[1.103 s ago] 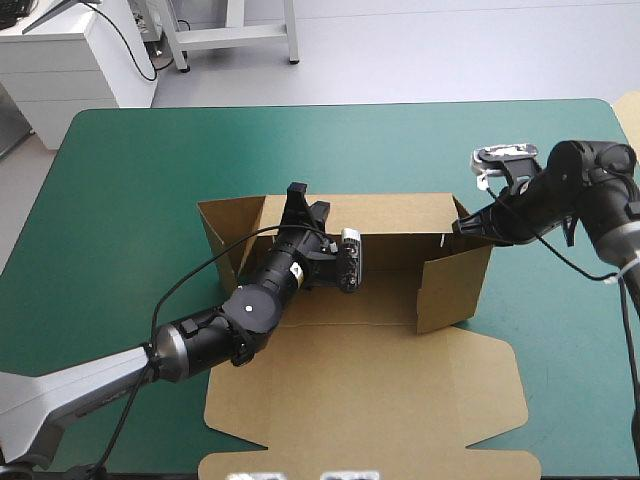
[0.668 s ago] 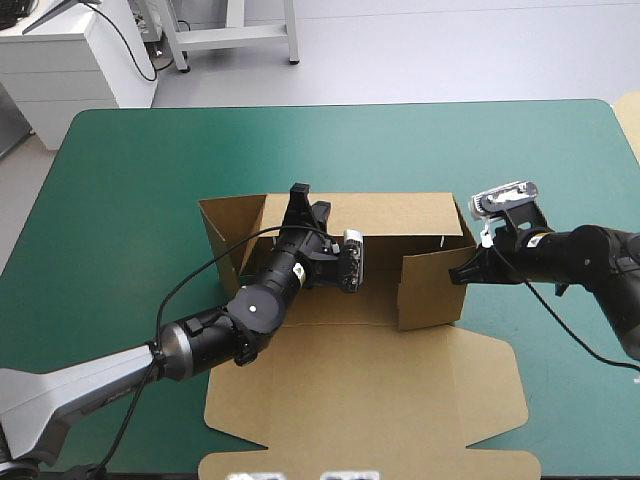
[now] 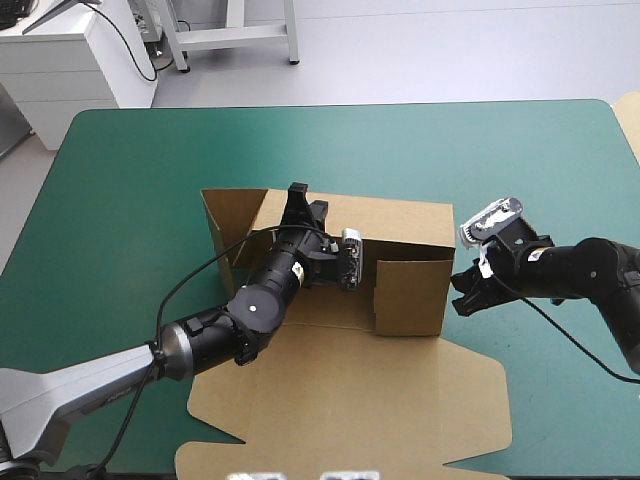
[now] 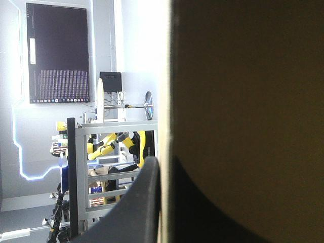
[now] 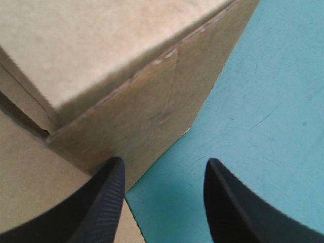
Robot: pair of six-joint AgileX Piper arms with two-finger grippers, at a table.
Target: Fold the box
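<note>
**Now bracing one wall, nudging another**

Left hand [image 3: 308, 205] is clamped on the raised back wall of the brown box [image 3: 405, 295], likely steadying it mid-worktop [image 3: 140, 200]. Right hand [image 3: 460, 300], fingers apart, sits just outside the right wall, seemingly to press it inward.

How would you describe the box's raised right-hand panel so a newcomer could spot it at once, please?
On the teal-green table, the brown box lies mid-table, lid flat toward the near edge. The panel stands upright at the box's right end, ahead of the right gripper. Unlike the long back wall, pinched by the left gripper, it is short, ungripped.
</note>
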